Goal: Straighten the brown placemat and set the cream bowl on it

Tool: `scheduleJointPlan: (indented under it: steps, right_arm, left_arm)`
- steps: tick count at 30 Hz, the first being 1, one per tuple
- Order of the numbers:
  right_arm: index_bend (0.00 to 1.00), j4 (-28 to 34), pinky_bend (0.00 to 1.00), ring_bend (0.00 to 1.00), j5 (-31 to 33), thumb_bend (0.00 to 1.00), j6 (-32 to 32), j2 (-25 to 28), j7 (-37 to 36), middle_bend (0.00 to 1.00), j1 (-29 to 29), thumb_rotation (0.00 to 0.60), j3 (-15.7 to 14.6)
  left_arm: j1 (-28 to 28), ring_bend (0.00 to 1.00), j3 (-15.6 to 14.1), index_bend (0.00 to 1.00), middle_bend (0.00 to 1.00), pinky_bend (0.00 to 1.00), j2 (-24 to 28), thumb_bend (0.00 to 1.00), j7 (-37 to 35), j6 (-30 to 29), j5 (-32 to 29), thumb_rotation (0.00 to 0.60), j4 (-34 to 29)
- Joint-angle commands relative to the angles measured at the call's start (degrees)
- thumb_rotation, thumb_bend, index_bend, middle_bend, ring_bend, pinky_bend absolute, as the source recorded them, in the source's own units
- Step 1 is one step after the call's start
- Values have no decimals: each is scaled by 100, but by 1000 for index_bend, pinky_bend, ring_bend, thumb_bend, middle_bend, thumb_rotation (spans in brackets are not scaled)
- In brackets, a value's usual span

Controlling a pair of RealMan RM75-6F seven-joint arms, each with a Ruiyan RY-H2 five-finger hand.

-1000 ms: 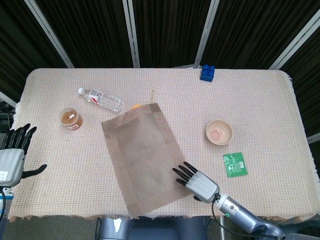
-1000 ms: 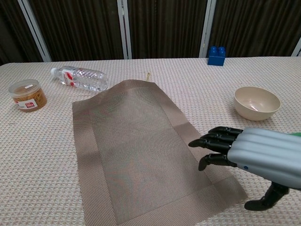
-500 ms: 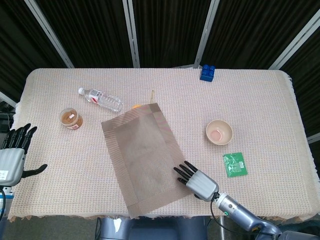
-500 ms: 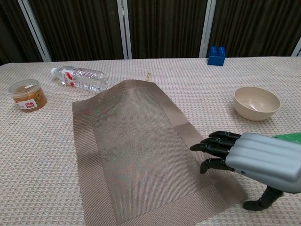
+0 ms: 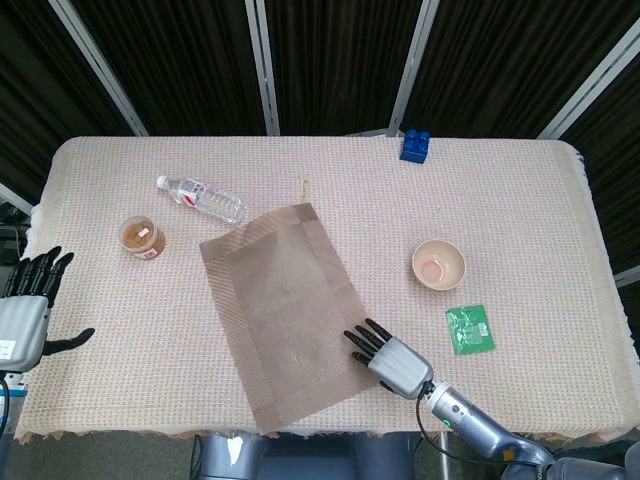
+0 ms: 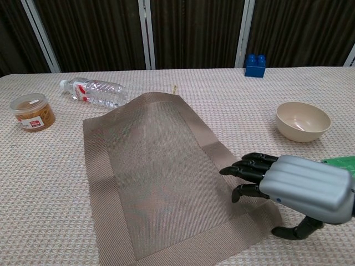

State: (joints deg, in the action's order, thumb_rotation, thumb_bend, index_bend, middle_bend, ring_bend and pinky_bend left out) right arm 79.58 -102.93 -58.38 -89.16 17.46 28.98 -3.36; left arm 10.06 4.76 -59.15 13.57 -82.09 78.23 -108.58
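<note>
While the right hand (image 6: 288, 185) presses spread fingers on the woven brown placemat (image 5: 285, 315), smooth cream bowl (image 5: 438, 264) apart.

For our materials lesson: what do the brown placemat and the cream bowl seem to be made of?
Brown rectangular placemat: seemingly woven fabric or vinyl mesh, matte; fine ribbed weave, darker border, lies thin and flexible. Cream round bowl: probably ceramic or plastic, smooth, with a slight sheen; which one cannot be told.

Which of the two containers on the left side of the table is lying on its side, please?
The clear water bottle is lying on its side, beyond the placemat's far left corner. The small brown-filled jar nearer the table's left edge stands upright.
</note>
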Motion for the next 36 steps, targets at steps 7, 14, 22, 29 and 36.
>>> scheduleJointPlan:
  steps: [7,14,22,29,36]
  right_arm:
    - [329,-103,0,0,43,274,-124,-99,-119,0,32,600,-50]
    - [475,-256,0,0,35,330,-237,-175,-227,0,25,600,-132]
    - [601,-325,0,0,33,391,-375,-226,-359,0,9,600,-180]
    - [643,-393,0,0,-33,404,-522,-252,-403,1,-18,600,-264]
    - [647,-341,0,0,-326,413,-982,-1,-448,18,-82,600,-399]
  left_arm:
    - [-7,0,-4,0,0,0,7,0,-14,4,20,600,-8]
    - [-14,0,-11,0,0,0,8,0,-17,6,40,600,-13]
    - [-15,0,-18,0,0,0,1,0,-4,18,45,600,-17]
    - [-19,0,-17,0,0,0,1,0,1,23,39,600,-19]
    - [-20,0,-22,0,0,0,8,0,-3,46,26,600,-24]
